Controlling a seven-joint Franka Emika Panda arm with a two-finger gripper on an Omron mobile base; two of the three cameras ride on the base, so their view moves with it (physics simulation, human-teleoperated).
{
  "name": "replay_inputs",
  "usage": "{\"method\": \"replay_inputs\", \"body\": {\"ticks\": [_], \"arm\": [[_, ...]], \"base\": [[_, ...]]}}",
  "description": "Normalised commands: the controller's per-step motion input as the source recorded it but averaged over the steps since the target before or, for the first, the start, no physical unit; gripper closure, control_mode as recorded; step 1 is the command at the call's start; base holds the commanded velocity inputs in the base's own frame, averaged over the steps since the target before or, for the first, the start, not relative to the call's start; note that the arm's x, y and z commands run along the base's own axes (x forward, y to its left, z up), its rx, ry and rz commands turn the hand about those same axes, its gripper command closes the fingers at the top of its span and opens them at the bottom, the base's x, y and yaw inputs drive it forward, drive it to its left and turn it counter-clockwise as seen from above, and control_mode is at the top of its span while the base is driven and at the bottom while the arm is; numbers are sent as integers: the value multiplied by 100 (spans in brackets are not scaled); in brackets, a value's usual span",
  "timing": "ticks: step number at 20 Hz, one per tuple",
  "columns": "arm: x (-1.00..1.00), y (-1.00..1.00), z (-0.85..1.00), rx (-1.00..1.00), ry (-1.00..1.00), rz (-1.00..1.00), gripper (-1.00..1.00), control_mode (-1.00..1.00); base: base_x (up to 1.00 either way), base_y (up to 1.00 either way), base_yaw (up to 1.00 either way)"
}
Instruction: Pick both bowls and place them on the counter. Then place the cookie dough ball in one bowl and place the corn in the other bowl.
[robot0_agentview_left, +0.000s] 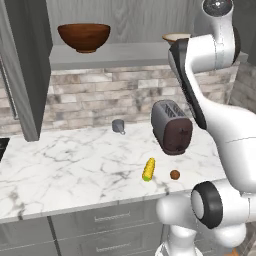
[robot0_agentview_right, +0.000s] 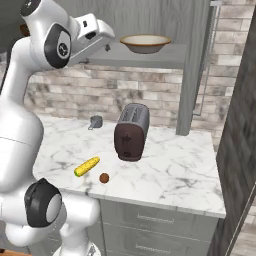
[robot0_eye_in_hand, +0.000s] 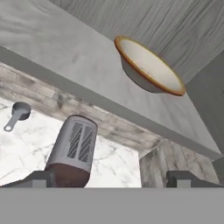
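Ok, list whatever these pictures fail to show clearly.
- Tan bowl in the left base view: mostly hidden behind the arm.
- Dark wooden bowl inside: the base camera sits too low to see in.
- Toaster in the hand view: its lower part is cut off at the bottom.

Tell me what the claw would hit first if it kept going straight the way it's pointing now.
Probably the tan bowl on the grey shelf. The open claw points up toward the shelf, with the bowl above centre in the hand view. Depth is unclear, so it might meet the shelf's front edge first.
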Motion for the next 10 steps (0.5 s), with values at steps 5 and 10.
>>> {"method": "replay_inputs", "body": {"ticks": [5, 10], "arm": [[61, -12, 10, -1, 2, 1, -100, -100], [75, -14, -9, -2, 7, 3, -100, -100]], "base": [[0, 0, 0], [0, 0, 0]]}}
